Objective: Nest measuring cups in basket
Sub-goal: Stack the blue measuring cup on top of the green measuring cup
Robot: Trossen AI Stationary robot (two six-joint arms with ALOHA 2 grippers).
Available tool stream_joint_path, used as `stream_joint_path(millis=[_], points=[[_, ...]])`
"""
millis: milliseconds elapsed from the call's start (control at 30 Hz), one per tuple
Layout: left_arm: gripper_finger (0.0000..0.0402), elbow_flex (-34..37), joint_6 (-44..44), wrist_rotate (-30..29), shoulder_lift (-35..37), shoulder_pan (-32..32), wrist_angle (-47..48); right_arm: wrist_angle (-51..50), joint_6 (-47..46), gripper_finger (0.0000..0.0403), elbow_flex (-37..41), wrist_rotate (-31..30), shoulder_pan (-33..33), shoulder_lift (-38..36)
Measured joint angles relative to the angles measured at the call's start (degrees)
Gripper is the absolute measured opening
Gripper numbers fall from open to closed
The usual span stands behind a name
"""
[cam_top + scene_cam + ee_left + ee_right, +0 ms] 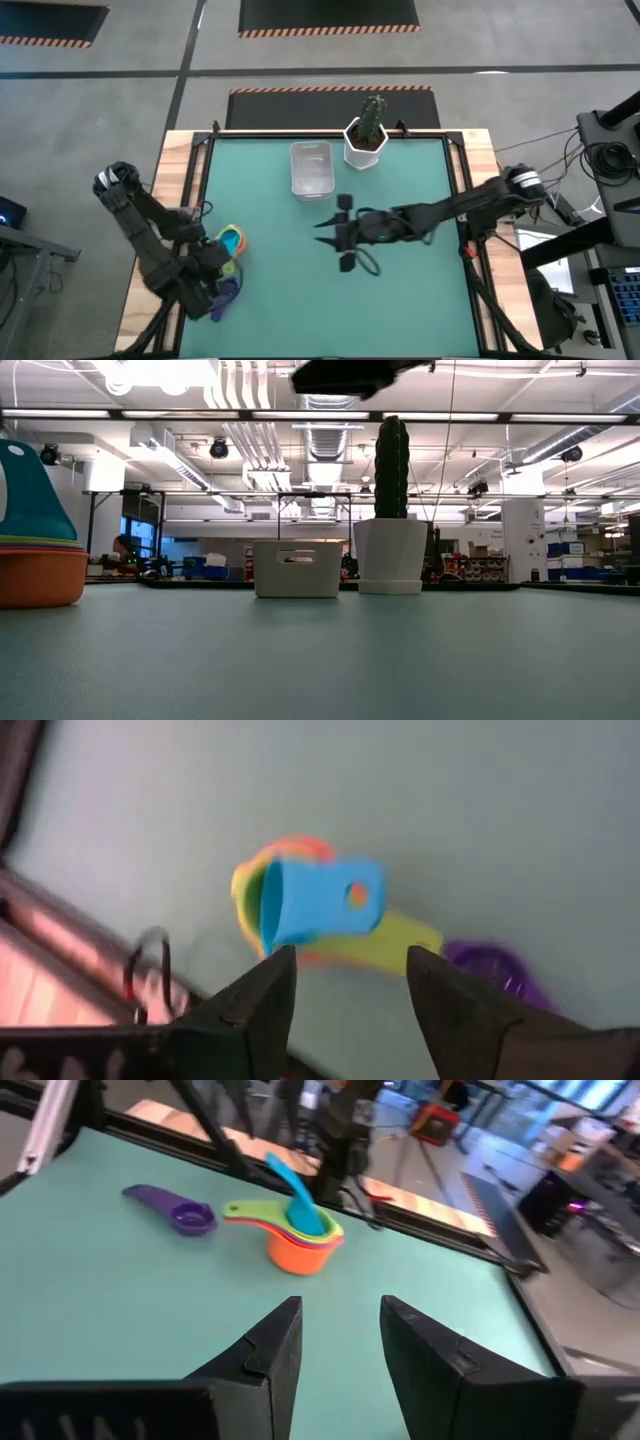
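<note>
A nested stack of measuring cups (300, 1240) sat on the green surface (400, 300) near its left edge, the orange cup at the bottom with red, yellow and green ones showing inside it, a teal cup (296, 1202) standing tilted on top. They were gathered one inside another, so that part of the nesting looked done, but not in the basket. A purple cup (180, 1214) lay apart, just beside the stack, on its own. A blue cup (318, 900) showed in the left wrist view in front of the stack, its handle toward the camera; whether it rested in the stack or leaned on it could not be told.

The clear basket (311, 169) stood empty at the far side of the surface, well apart from the cups and just beside a white pot holding a cactus (367, 138). I judged the cups had yet to be carried across.

The left gripper (345, 982) hovered right over the stack, its fingers spread apart and holding nothing, framing the blue cup as if lined up for a grasp or just let go of it.

The right gripper (335, 1335) hung over the middle of the surface, pointed toward the cups, its fingers partly open and empty, moving toward the stack.
</note>
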State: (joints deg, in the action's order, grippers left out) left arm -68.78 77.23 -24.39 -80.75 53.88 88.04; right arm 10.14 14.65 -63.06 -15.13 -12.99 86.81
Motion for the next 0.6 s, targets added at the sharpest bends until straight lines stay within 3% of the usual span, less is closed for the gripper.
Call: stream_joint_path(millis=[167, 300, 367, 467, 600], points=[[0.0158, -0.5, 3.8, -21.3, 0.0, 9.2, -0.1, -0.3, 4.3, 0.0153, -9.3, 8.2, 2.3, 8.4], [0.0147, 0.2, 4.5, -42.9, 0.0, 14.2, 0.3, 0.5, 10.1, 0.0183, -15.4, 9.5, 4.0, 14.3], [0.0143, 0.5, 3.7, -51.0, 0.0, 14.9, 0.3, 1.8, 12.5, 0.0197, -17.6, 9.7, 4.8, 17.1], [0.0137, 0.9, -0.5, -56.4, 0.0, 14.8, 0.5, 2.7, 14.8, 0.0211, -20.6, 11.5, 6.1, 21.1], [0.0127, 1.0, -3.1, -56.4, 0.0, 14.3, 1.4, 2.6, 15.4, 0.0221, -24.4, 17.5, 7.9, 26.5]])
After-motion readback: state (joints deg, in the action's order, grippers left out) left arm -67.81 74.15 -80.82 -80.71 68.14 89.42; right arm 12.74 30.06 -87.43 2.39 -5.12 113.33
